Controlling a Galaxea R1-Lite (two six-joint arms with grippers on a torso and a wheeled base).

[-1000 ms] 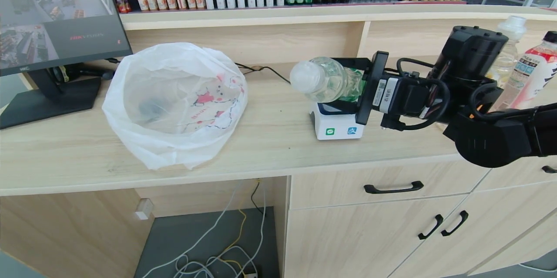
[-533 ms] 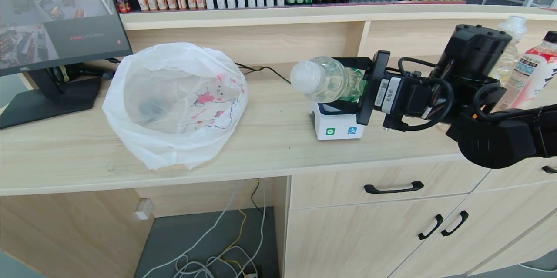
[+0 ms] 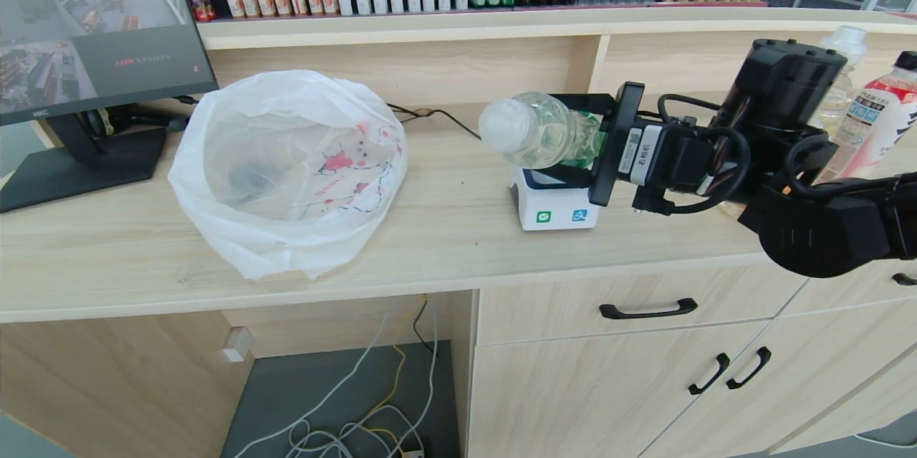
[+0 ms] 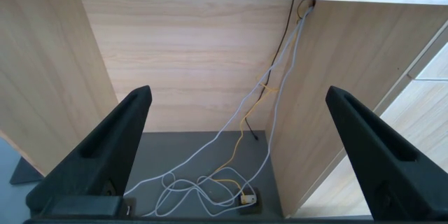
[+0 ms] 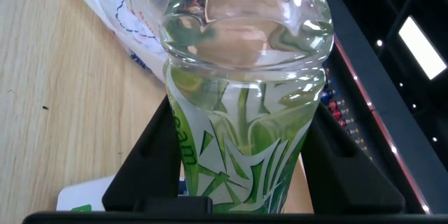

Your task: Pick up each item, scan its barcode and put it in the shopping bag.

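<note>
My right gripper [image 3: 582, 137] is shut on a clear bottle [image 3: 536, 131] with a green label. It holds the bottle on its side just above the small white scanner [image 3: 554, 206] on the counter, the cap end toward the bag. In the right wrist view the bottle [image 5: 245, 98] sits between the black fingers [image 5: 150, 154], above the scanner [image 5: 84, 197]. The white shopping bag [image 3: 290, 164] stands open on the counter to the left, with a dark item inside. My left gripper [image 4: 238, 147] is open, in front of the counter, about level with its top, facing the cables on the floor.
Two more bottles [image 3: 870, 114] stand at the counter's far right behind my right arm. A monitor [image 3: 93, 28] stands at the far left. A raised shelf [image 3: 458, 21] runs along the back with several bottles behind it. Drawers [image 3: 645, 311] are under the counter.
The right arm has edged very slightly rightward with the bottle; nothing else has moved.
</note>
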